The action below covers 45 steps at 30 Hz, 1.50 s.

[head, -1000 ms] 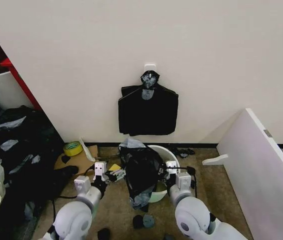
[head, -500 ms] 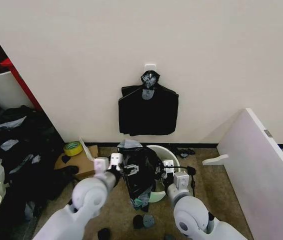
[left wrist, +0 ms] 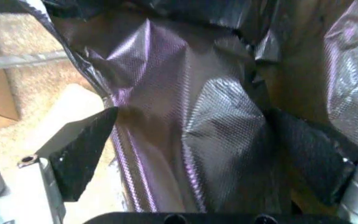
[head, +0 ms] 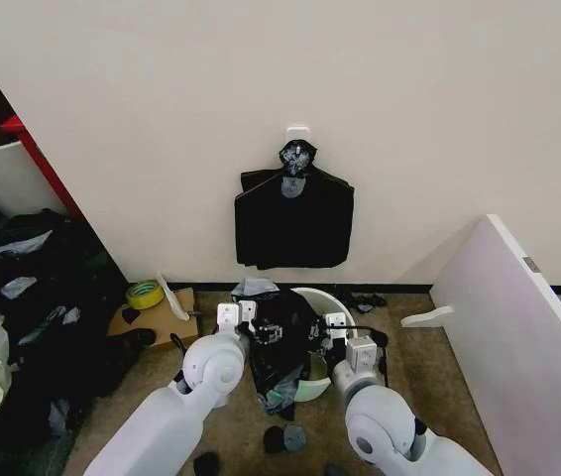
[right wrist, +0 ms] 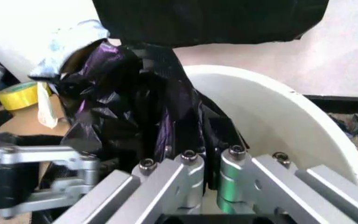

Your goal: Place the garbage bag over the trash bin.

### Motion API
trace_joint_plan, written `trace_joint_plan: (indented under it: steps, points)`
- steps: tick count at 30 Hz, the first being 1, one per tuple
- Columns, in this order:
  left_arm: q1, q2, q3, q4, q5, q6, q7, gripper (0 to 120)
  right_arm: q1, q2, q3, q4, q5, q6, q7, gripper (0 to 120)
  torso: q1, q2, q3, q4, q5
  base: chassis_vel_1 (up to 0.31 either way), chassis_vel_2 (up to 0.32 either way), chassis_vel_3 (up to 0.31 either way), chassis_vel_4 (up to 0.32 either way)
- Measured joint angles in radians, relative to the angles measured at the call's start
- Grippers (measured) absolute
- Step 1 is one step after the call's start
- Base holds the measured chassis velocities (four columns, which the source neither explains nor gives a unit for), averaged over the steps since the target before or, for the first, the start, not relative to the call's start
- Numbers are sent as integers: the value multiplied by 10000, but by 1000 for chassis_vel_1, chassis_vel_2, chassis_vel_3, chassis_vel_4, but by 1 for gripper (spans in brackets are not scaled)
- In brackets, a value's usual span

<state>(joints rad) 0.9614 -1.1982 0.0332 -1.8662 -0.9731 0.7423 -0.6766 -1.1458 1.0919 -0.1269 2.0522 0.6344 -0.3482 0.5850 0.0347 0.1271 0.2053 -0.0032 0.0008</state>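
Head view: round white plastic trash bin (head: 332,302) on the brownish carpet at the foot of the pale wall, directly below a flat black bundle (head: 293,218) hung from a white wall hook (head: 298,132). Large, thin, crinkly black garbage bag (head: 279,342) bunched over the bin's left side, part of it over the rim, part hanging down the outside toward the floor. Far and right rim bare and white.

Left gripper (head: 238,315) at the bag's left edge, against the plastic. Left wrist view: its two dark fingers (left wrist: 79,151) spread wide, glossy black film filling the gap between them; whether they bear on it, cannot tell.

Right gripper (head: 335,322) at the bag's right side, above the bin opening. Right wrist view: its silver fingers (right wrist: 185,175) pressed close together on a gathered fold of the bag, white bin wall curving just beyond.

Floor, left of the bin: yellow tape roll (head: 145,294) beside a flat cardboard piece (head: 157,317). Small black scraps (head: 285,437) on the carpet in front of the bin. White panel (head: 513,332) leaning at the right.
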Motion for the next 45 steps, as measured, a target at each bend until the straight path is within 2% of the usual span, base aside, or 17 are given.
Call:
trace_joint_plan:
  steps: [4, 8, 9, 19, 23, 24, 25, 26, 29, 35, 41, 45]
  points:
    - [-31, -216, 65, 357, 99, -64, 69, 93, 1, 40, -36, -17, -27, 2, -30, 0, -1, 0, -1, -1, -1, 0, 0, 0, 0]
    - [-29, -359, 142, 628, 311, -153, 97, 75, -4, 68, -48, -25, -64, 12, -67, 0, -2, 1, -2, 1, 2, 0, 0, 0, 0]
    - [-29, -359, 142, 628, 311, -153, 97, 75, -4, 68, -48, -25, -64, 12, -67, 0, -2, 1, -2, 1, 2, 0, 0, 0, 0]
    - [-23, -407, 45, 778, 352, -101, 247, 36, -58, 57, -47, -96, -326, 131, -178, 0, -1, 1, -2, 0, -1, 0, 0, 0, 0]
    - [62, -342, -72, 661, 340, -89, 352, 22, -86, 20, -32, -228, -733, 336, -323, 0, -1, 1, -1, -1, -2, 0, 0, 0, 0]
    - [69, -333, -79, 646, 339, -88, 361, 22, -88, 15, -29, -244, -783, 366, -342, 0, -1, 1, -1, -2, -3, 0, 0, 0, 0]
    - [126, -239, -137, 503, 335, -68, 445, 14, -107, -15, -12, -333, -1047, 535, -440, 0, 0, 0, 1, -3, -5, 0, 0, 0, 0]
    - [126, -239, -137, 503, 335, -68, 445, 14, -107, -15, -12, -333, -1047, 535, -440, 0, 0, 0, 1, -3, -5, 0, 0, 0, 0]
    - [318, 174, -283, -87, 469, -49, 785, 2, -122, -81, 128, -476, -1635, 952, -706, 0, 1, 0, 1, -3, -2, 0, 0, 0, 0]
    - [788, 842, -615, -848, 1025, -47, 1557, 1, -7, -162, 437, -695, -2118, 1302, -898, 0, 1, 0, 0, -1, -2, 0, 0, 0, 0]
    - [1339, 1586, -1122, -1495, 1795, -49, 2448, 1, 52, -263, 666, -976, -2197, 1237, -757, 0, 1, 0, 0, -2, -2, 0, 0, 0, 0]
    - [1812, 2208, -1455, -1916, 2875, -49, 3305, 1, 64, -369, 839, -1162, -2017, 987, -431, 0, 0, 0, -1, 2, 0, 0, 0, 0, 0]
